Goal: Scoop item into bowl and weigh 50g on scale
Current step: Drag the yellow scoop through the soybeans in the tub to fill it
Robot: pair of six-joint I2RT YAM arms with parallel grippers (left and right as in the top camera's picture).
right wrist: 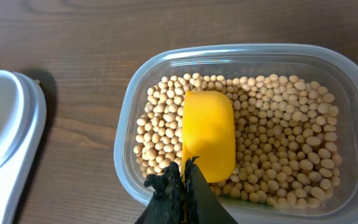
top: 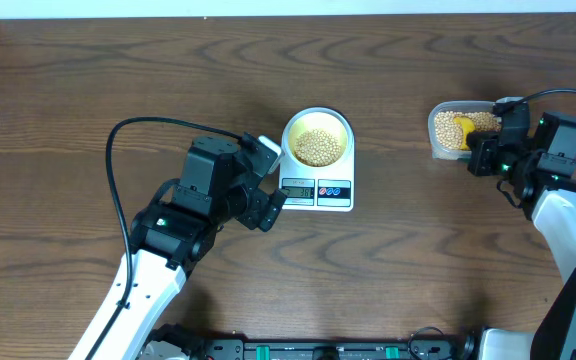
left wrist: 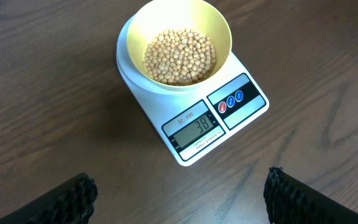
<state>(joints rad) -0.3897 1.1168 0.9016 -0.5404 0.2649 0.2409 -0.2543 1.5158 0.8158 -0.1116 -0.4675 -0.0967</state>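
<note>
Right wrist view: w/ right pincer (right wrist: 180, 180) clamped on the yellow scoop (right wrist: 209, 140) lying in the beans (right wrist: 278, 137) in the clear tub (right wrist: 124, 143), we'd lift just a part-load & tip slowly, since the bowl (left wrist: 219, 28) on the scale (left wrist: 160, 106) reads 38; left pincer (left wrist: 182, 196) gapes wide, empty.

Left arm open-jawed, right arm clamped.
Left gripper (left wrist: 179, 198) gapes wide, aimed toward 2 o'clock overhead; right gripper (right wrist: 180, 185) is pinched tight, aimed toward 10 o'clock.
</note>
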